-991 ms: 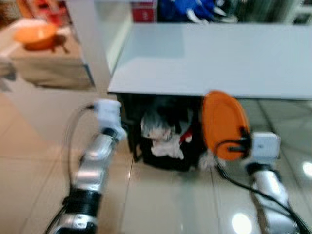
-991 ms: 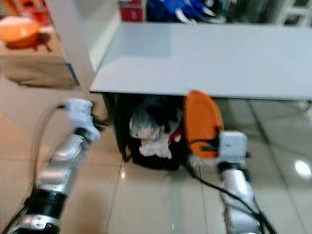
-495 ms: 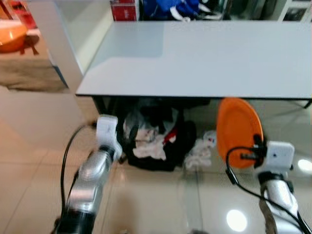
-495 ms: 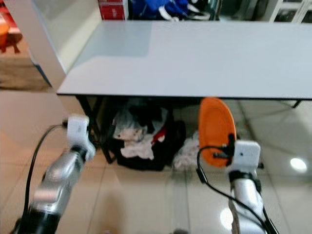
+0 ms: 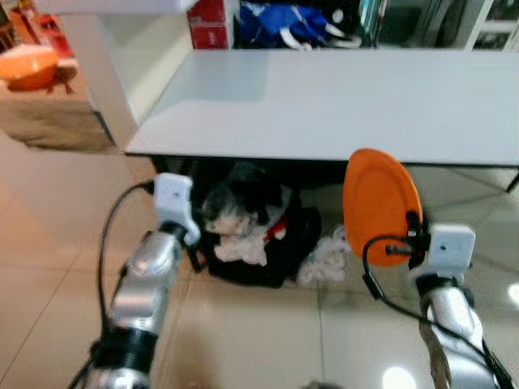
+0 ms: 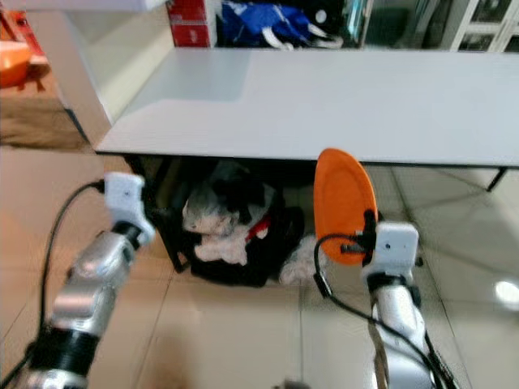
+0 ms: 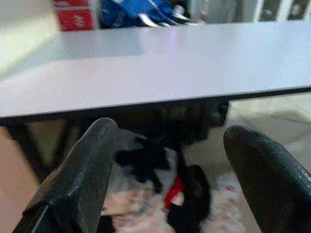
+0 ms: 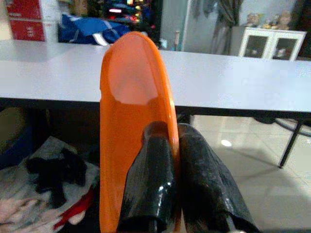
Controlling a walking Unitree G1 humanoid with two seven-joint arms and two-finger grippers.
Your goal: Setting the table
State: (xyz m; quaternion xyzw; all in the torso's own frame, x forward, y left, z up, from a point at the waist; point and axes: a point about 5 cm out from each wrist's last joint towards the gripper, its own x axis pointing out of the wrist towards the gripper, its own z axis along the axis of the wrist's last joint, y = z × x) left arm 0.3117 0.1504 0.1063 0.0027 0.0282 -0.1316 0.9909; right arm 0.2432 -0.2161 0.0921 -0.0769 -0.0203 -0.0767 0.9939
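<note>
The right end effector [image 8: 167, 182] still pinches the orange plate [image 5: 379, 207] upright, now nearer the surface [image 5: 340, 101] edge just ahead, while the left end effector [image 7: 170, 184] stays wide open.

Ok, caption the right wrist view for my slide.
Right gripper clamps the rim of an upright orange plate before the grey table.
</note>
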